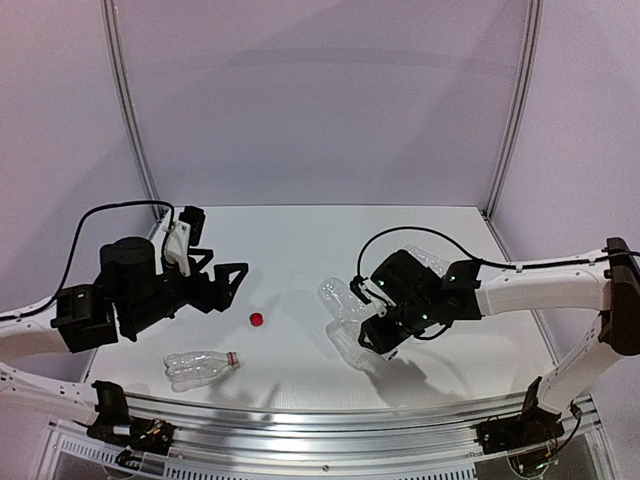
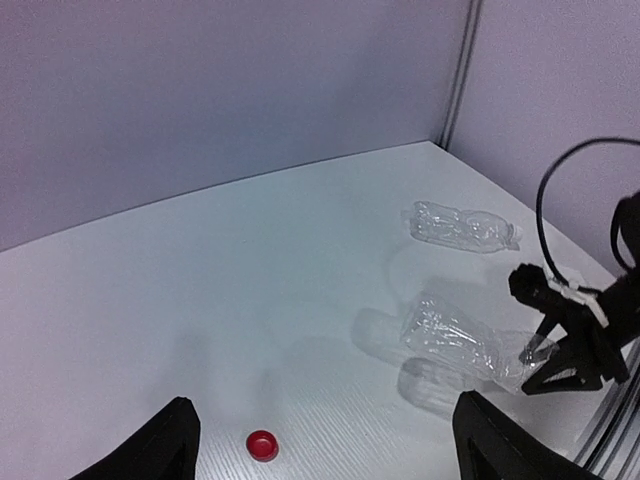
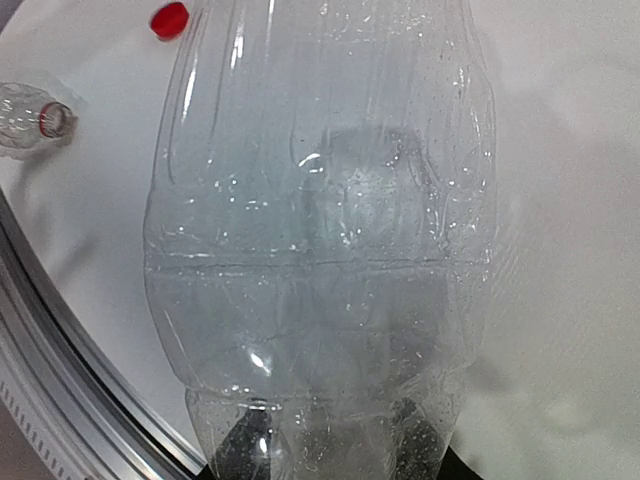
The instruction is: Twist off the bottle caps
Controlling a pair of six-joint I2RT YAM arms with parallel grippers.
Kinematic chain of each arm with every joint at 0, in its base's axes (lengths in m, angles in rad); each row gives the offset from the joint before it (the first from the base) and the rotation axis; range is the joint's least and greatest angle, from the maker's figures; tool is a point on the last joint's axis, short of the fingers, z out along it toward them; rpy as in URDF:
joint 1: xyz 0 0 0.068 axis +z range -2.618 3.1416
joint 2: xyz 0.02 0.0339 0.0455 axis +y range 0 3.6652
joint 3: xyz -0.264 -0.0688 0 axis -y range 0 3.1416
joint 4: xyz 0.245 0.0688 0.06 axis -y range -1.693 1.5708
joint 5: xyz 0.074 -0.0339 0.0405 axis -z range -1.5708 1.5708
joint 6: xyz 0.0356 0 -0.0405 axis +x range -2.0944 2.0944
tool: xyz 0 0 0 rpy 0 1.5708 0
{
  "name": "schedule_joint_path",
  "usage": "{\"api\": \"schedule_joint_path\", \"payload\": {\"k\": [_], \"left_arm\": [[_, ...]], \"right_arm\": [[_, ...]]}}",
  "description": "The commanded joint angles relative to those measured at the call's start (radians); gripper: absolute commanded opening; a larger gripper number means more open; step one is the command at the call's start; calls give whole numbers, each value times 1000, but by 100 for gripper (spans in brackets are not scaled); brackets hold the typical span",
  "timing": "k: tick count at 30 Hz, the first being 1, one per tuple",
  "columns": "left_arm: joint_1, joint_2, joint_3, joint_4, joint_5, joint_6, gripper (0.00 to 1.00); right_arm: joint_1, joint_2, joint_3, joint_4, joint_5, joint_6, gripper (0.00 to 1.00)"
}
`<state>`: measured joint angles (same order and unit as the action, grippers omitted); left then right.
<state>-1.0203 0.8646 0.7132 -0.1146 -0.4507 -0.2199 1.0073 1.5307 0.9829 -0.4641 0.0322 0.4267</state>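
The red cap (image 1: 257,319) is lying loose on the table (image 1: 300,240), just ahead of the left gripper (image 1: 228,285), whose fingers are standing wide apart around nothing. The right gripper (image 1: 385,338) is clamping a clear bottle (image 1: 340,310) to the cap's right. Another bottle (image 1: 200,366), red-ringed at its neck, is lying near the front edge.

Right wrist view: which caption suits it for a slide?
A clear bottle fills the frame; loose red cap lies beyond.

Top: overhead, near side, facing down. Left wrist: low, wide over table (image 2: 250,270). Right wrist: tight on clear bottle (image 3: 320,250), apparently downward; all share red cap (image 1: 257,319).
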Motion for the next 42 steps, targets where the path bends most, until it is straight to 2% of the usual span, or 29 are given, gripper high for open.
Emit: {"api": "schedule_joint_path", "payload": {"k": [1,6,11,17,29,34,42], "left_arm": [[-65,42,-34,106,-66,202,86],[-176,102,-65,233,-118,542,88],[-298,234,-29,219,-171,920,87],[-337,452,32,236,-226,1212,87],[-271,474,78,229,-51,1356,86],[-243,502,85,272,-48,1432,87],[-218,539,113,293,-14,1463,87]], "right_arm": [[28,-56,58,-49,-28,-33,32],[64,-107,78,-67,-58,-34,32],[106,-132,68,-80,-43,-33,33],[118,-146,16,-47,-60,-26,32],[130,-179,19,-55,-99,-38,33],[143,-165,32,-65,-101,-46,33],[160,-159,37,-63,-129,-61,32]]}}
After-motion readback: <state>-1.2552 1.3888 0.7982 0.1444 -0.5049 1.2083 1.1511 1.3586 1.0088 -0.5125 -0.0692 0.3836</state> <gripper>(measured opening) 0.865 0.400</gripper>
